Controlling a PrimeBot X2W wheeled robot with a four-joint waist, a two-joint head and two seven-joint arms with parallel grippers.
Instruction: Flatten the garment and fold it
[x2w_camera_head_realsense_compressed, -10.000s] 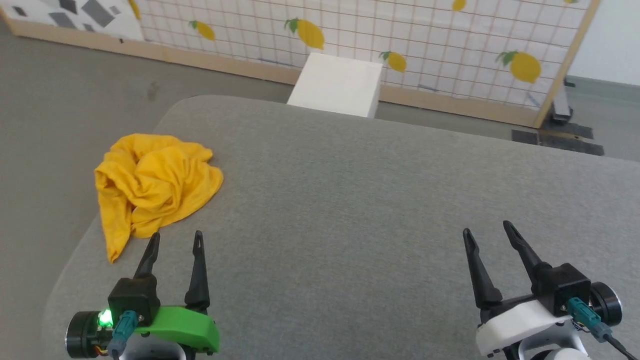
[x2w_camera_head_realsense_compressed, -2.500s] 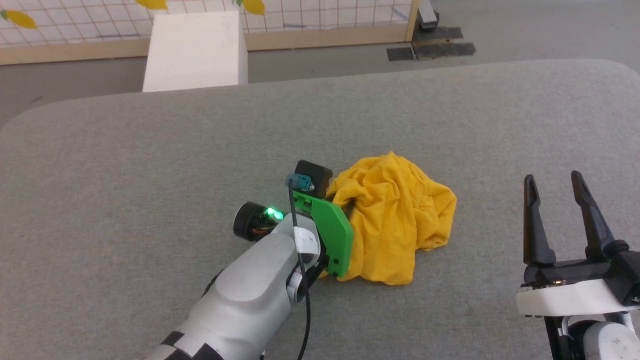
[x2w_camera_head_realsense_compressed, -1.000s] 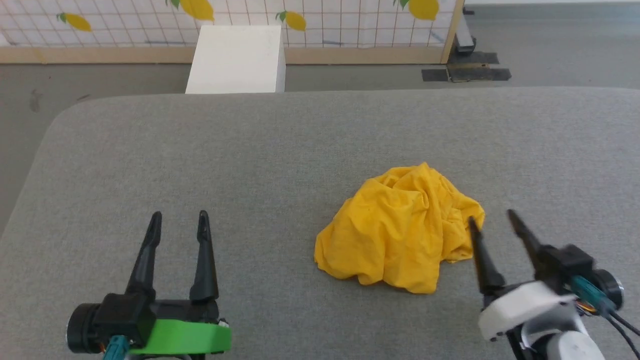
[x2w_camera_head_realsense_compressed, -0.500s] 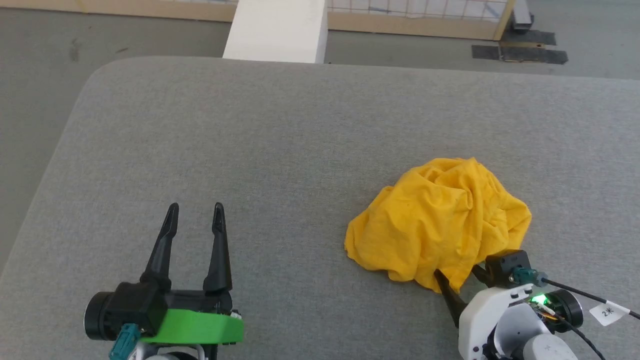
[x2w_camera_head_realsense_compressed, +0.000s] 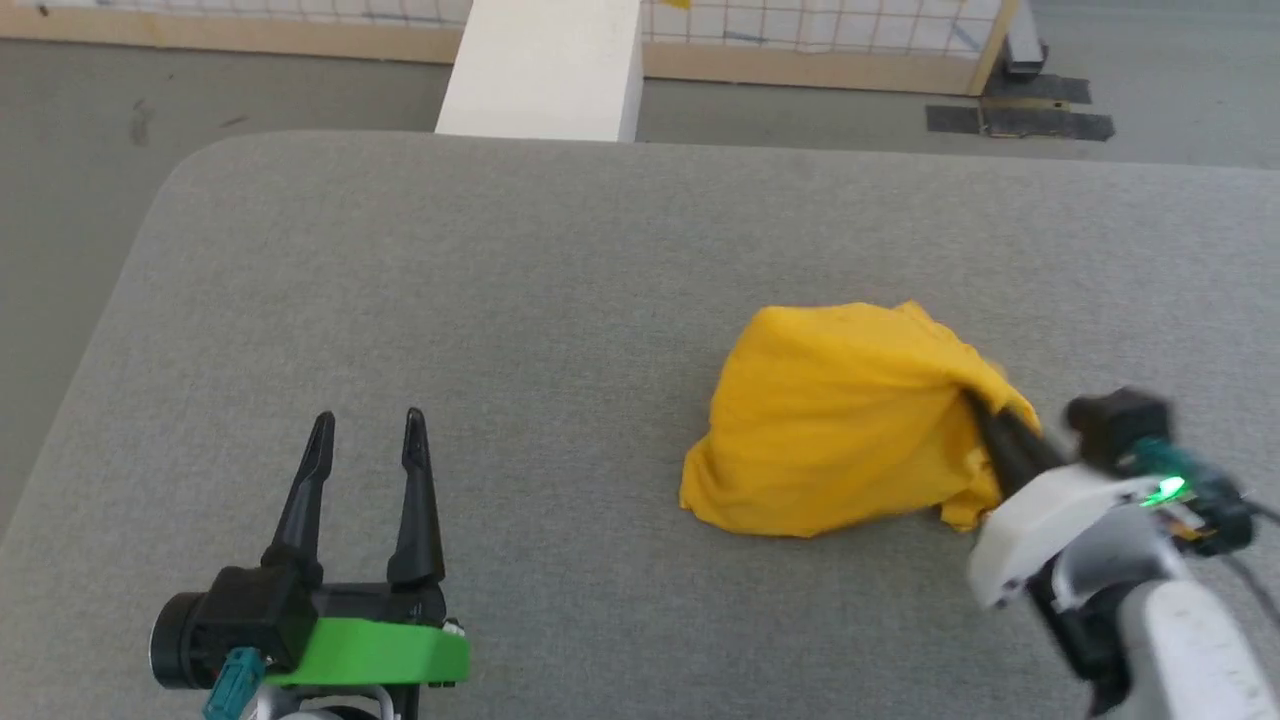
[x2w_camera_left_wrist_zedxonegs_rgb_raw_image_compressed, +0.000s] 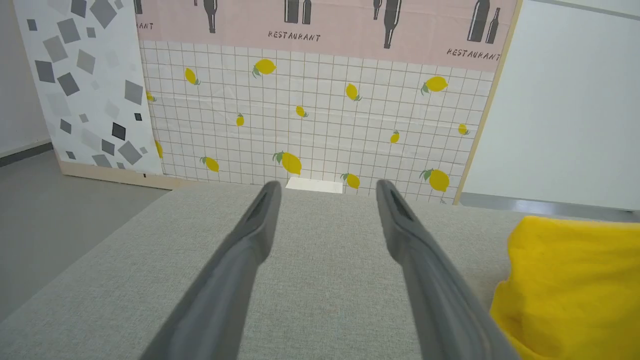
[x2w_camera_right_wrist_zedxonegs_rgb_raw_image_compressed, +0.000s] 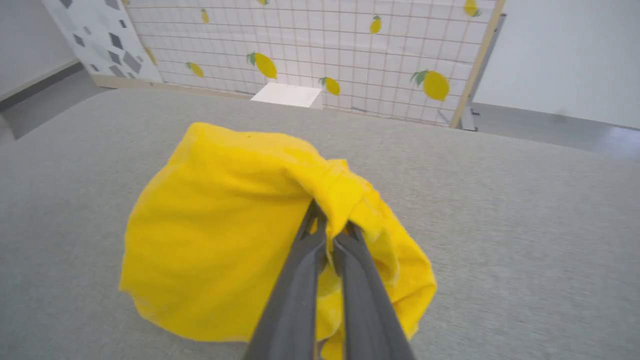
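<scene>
grey surface (x2w_camera_head_realsense_compressed: 500, 300); right wrist view shows right gripper (x2w_camera_right_wrist_zedxonegs_rgb_raw_image_compressed: 330, 222) pinching garment (x2w_camera_right_wrist_zedxonegs_rgb_raw_image_compressed: 215, 235).

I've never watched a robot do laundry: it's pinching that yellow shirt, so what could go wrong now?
The right tool is shut on a bunched fold of the shirt, perhaps several layers, so pulling may drag the whole lump rather than spread it. The left tool is open and well apart from it, so nothing anchors the far side.
</scene>
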